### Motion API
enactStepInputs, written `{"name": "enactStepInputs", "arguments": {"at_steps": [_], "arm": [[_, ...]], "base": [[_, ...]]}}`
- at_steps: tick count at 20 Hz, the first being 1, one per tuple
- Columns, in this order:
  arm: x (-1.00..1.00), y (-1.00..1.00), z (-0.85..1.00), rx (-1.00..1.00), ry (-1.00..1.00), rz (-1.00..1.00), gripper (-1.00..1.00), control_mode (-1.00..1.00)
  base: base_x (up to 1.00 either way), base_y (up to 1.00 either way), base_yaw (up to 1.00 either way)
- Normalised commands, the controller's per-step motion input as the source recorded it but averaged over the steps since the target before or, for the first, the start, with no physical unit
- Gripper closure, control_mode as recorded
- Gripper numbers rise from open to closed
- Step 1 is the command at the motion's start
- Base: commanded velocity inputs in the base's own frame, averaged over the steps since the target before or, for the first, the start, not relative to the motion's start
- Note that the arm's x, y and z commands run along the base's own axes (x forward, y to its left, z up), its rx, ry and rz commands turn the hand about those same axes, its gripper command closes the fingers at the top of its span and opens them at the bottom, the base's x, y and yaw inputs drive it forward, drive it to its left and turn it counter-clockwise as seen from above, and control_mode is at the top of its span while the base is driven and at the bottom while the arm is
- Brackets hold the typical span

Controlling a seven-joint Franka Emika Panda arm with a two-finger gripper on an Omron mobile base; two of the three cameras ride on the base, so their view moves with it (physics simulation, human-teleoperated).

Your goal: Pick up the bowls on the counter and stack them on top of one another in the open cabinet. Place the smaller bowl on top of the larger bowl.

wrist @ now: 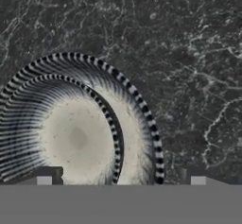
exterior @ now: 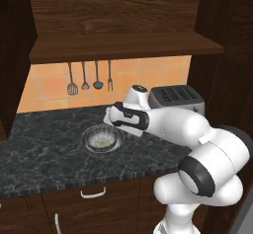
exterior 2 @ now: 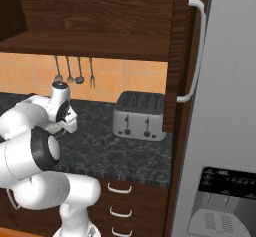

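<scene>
Just below the wide-spread fingers (wrist: pixel 120 178), the smaller bowl (wrist: pixel 71 138) sits nested inside the larger bowl (wrist: pixel 137 124) on the black surface (wrist: pixel 189 53), not yet in the cabinet (exterior: pixel 123 48), probably just set down.

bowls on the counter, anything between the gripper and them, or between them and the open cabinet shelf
Nothing visible does. The gripper hangs open just above the nested bowls on the counter; the open cabinet shelf overhead is bare.

Bare counter (exterior: pixel 44 139) left of nested bowls (exterior: pixel 102 139) — toaster (exterior: pixel 177 97) close behind arm
</scene>
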Motion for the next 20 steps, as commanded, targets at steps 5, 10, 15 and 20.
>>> {"name": "enactStepInputs", "arguments": {"at_steps": [5, 10, 15, 20], "arm": [[0.01, 0.00, -0.20, -0.01, 0.03, 0.03, -1.00, -1.00], [0.05, 0.00, -0.33, -0.01, 0.04, 0.05, -1.00, -1.00], [0.12, 0.06, -0.20, -0.03, 0.01, 0.02, -1.00, -1.00], [0.12, 0.13, -0.22, -0.05, 0.01, 0.00, -1.00, -1.00]], "base": [[0.00, 0.00, 0.00], [0.00, 0.00, 0.00], [0.00, 0.00, 0.00], [0.00, 0.00, 0.00]]}}
